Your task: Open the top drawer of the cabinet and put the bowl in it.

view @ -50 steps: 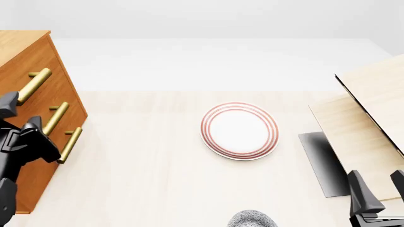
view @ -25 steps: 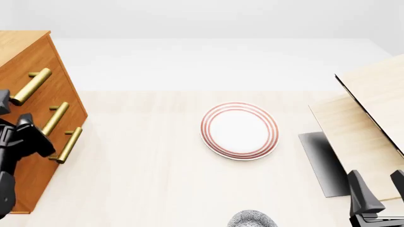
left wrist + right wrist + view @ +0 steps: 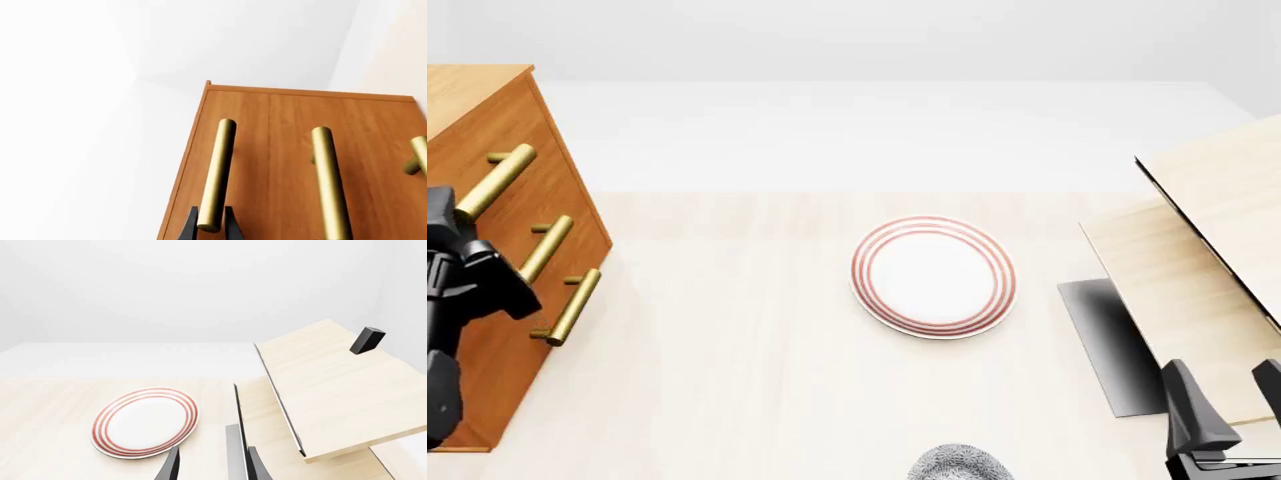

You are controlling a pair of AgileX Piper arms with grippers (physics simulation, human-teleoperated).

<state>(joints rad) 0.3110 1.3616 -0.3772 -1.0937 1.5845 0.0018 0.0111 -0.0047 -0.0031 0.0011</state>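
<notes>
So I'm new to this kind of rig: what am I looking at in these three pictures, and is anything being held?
These are simulator renders of two robot arms at a pale table. The wide picture comes from a fixed camera above and behind the arms. The other two come from cameras just behind each gripper.

The left gripper faces the orange-brown cabinet, its fingers on either side of the end of the top drawer's brass handle. Whether they have clamped it I cannot tell. All three drawers look closed.

The right gripper is open and holds nothing. It points toward a white plate with red rings and some pale wood boards.

The speckled bowl sits at the near edge, untouched.
</notes>
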